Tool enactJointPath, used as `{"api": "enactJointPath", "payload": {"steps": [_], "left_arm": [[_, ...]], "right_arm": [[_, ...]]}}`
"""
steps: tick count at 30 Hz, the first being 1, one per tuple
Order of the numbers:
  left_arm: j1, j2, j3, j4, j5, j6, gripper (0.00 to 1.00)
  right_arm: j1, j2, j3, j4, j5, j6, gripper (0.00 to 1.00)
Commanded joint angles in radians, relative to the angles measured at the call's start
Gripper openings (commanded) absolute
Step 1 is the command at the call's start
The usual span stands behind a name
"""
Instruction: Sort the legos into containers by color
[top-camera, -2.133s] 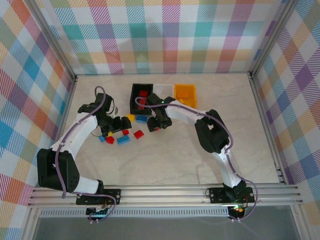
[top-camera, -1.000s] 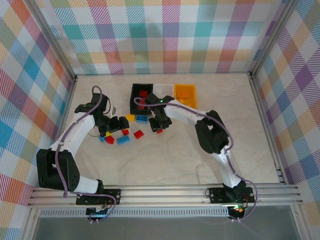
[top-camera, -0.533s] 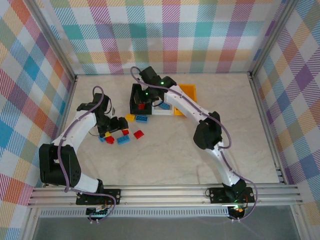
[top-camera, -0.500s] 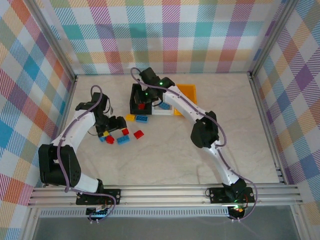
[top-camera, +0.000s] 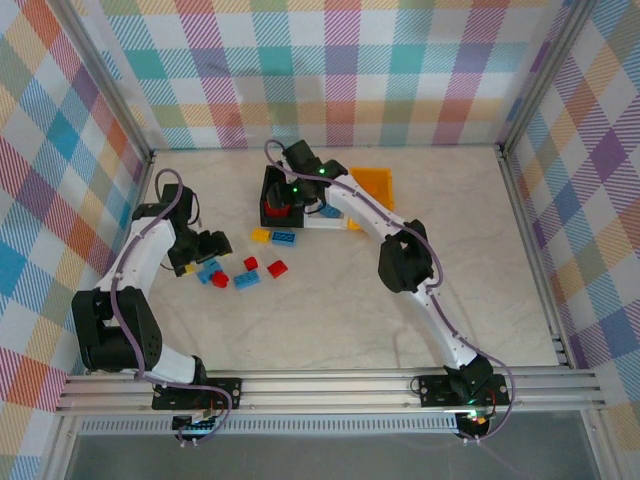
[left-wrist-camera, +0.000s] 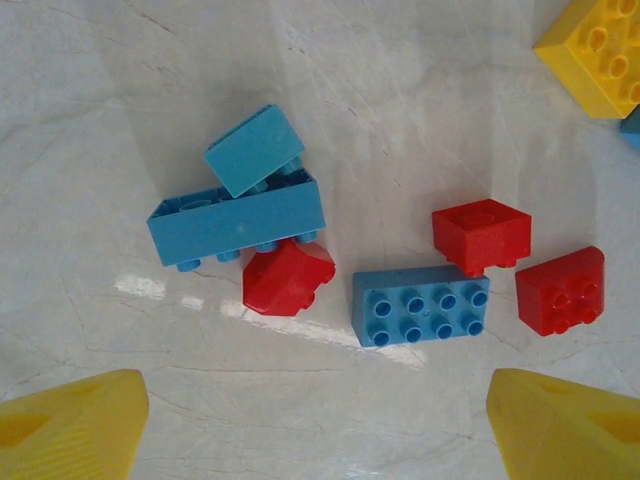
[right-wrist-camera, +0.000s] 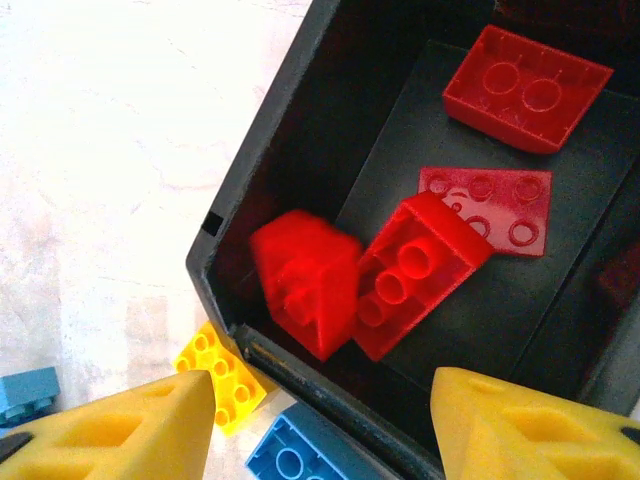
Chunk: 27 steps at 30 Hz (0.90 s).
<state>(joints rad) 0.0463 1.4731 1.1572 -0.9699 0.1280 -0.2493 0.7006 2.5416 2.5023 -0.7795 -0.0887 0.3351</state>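
Had white shells, black joints and blocky black bases (top-camera: 110, 340) on the left arm (top-camera: 135, 265) and right arm (top-camera: 362, 208). Carried a grey-purple cable (top-camera: 267, 150) looped along each. Glowed with small green lights (top-camera: 293, 190) on the right arm. Ended in yellow wedge fingers (left-wrist-camera: 70, 425), hollow inside.

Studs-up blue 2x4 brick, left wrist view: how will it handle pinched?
Blue brick looks rigid moulded plastic, probably light. Lies flat, studs up, so unlikely to roll. Red brick seems to touch its corner; a push would likely nudge that too.
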Motion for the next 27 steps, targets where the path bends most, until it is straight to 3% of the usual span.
{"api": "enactJointPath", "payload": {"steps": [1, 5, 10, 17, 27], "left_arm": [[-0.005, -0.011, -0.01, 0.003, 0.049, 0.007, 0.88], [-0.006, -0.043, -0.055, 0.031, 0.09, -0.023, 0.88], [-0.006, -0.079, -0.102, 0.067, 0.141, -0.056, 0.88], [-0.004, -0.112, -0.101, 0.058, 0.151, -0.055, 0.88], [0.021, -0.151, -0.118, 0.022, 0.154, -0.018, 0.89]], "right_arm": [[0.026, -0.142, -0.097, -0.071, -0.032, -0.028, 0.6], [0.096, -0.318, -0.41, -0.062, 0.015, -0.114, 0.63], [0.161, -0.386, -0.592, -0.047, 0.02, -0.12, 0.69], [0.221, -0.262, -0.493, -0.075, 0.044, -0.16, 0.72], [0.232, -0.106, -0.337, -0.159, 0.141, -0.173, 0.76]]}}
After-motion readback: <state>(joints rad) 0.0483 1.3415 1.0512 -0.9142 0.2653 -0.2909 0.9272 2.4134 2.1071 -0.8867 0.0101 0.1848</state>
